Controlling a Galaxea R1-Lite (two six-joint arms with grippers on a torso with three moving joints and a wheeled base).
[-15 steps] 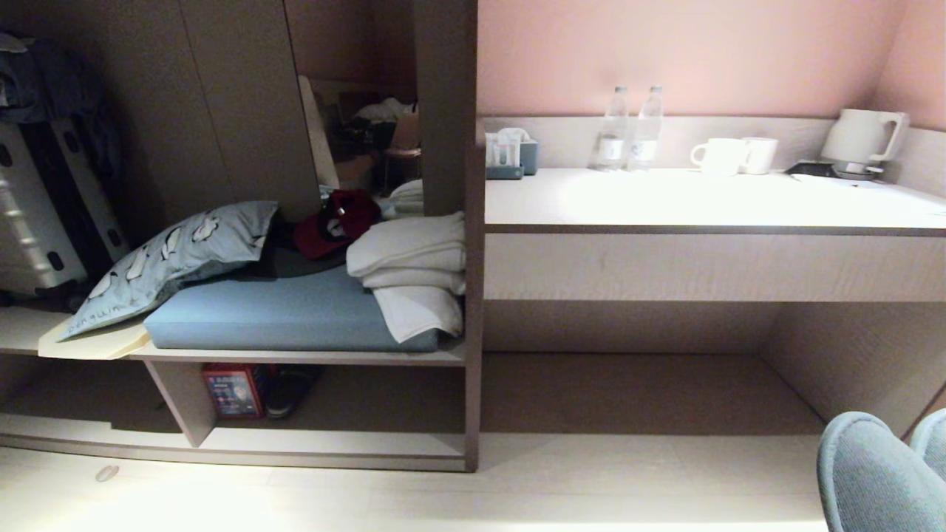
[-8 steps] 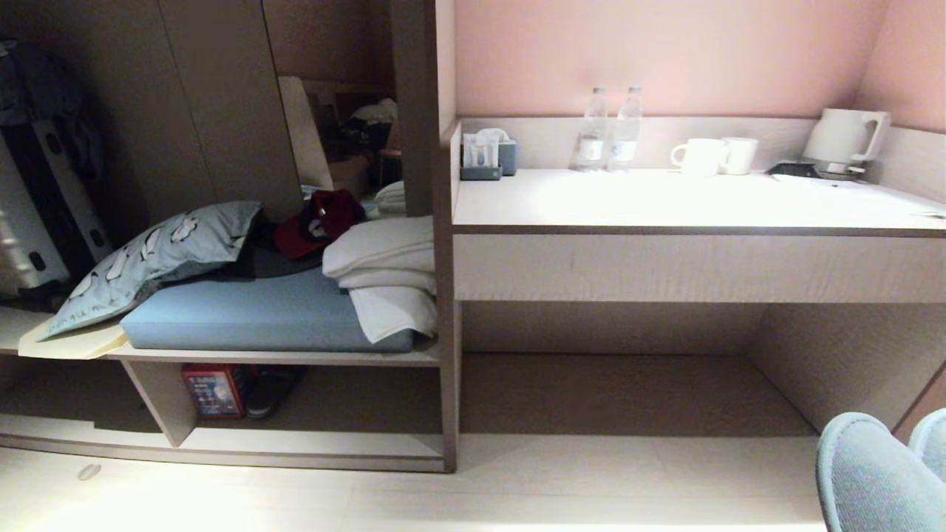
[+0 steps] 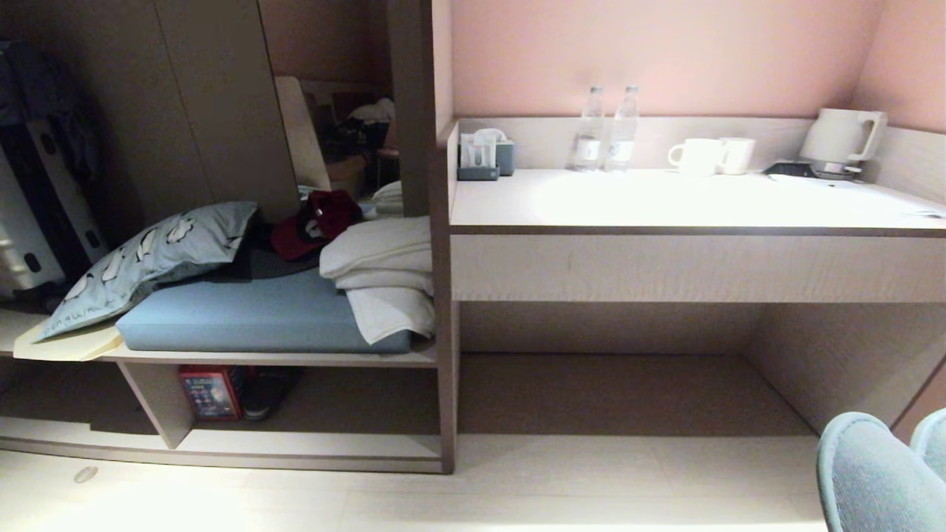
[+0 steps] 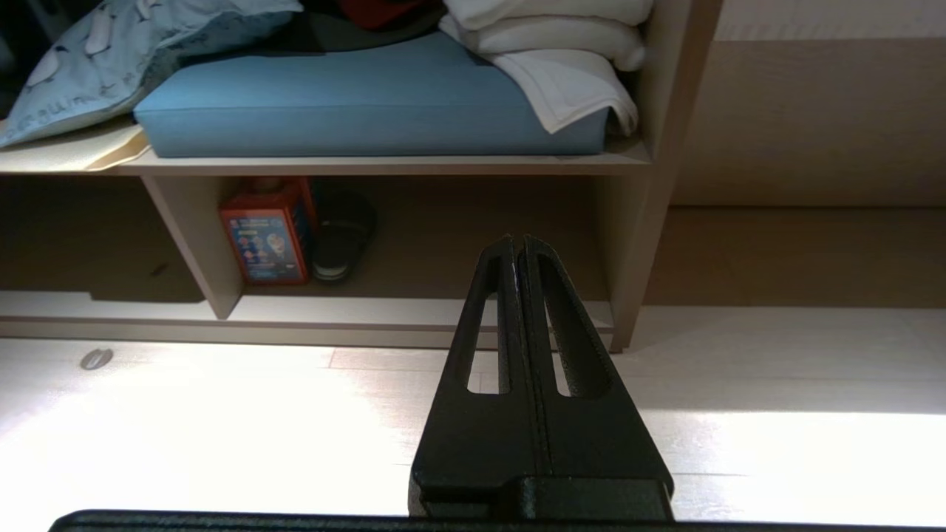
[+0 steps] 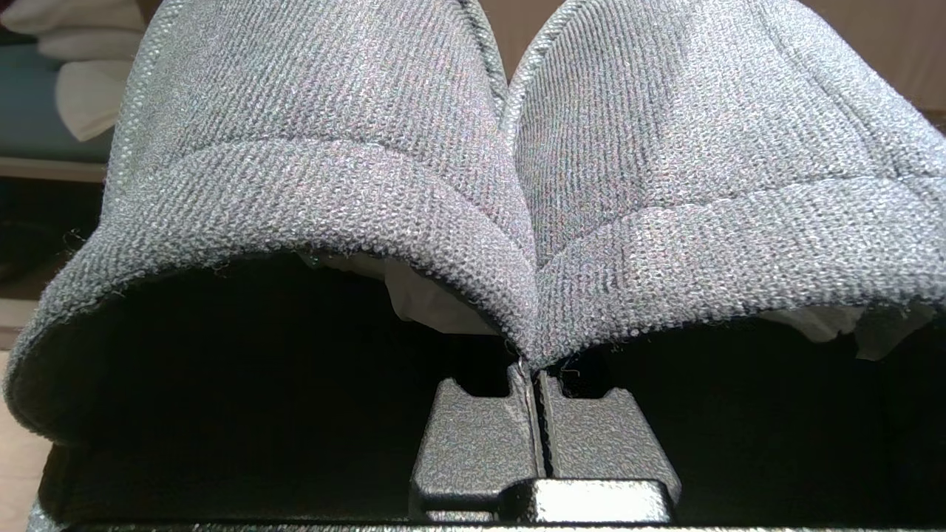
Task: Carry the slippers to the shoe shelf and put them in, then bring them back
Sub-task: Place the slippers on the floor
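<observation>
The slippers (image 5: 510, 185), a pair of grey knitted fabric slip-ons with open heels, hang side by side from your right gripper (image 5: 533, 369), whose fingers are pressed together on the two inner edges where the uppers meet. In the head view their rounded toes show at the lower right corner (image 3: 872, 473), over the pale plank floor (image 3: 517, 488).

Your left gripper (image 4: 517, 244) holds nothing; its black slotted fingers (image 4: 491, 310) are pressed together and point toward the shoe shelf (image 4: 414, 314), the low pale wood-grain compartment with a dark brown back and one upright divider. Inside it, beside the divider, stand a red printed box (image 4: 264, 236) and a dark shoe with a pale sole rim (image 4: 340, 236).

Above the shelf lie a blue cushion (image 3: 236, 314), a patterned pillow (image 3: 148, 258) and folded white towels (image 3: 384, 273). To the right, the white-topped table (image 3: 687, 203) carries two bottles (image 3: 606, 129), two mugs (image 3: 709, 155) and a kettle (image 3: 839, 140).

Compared with a second ago, the whole scene sits further left in your head view; the slippers' toes keep their corner.
</observation>
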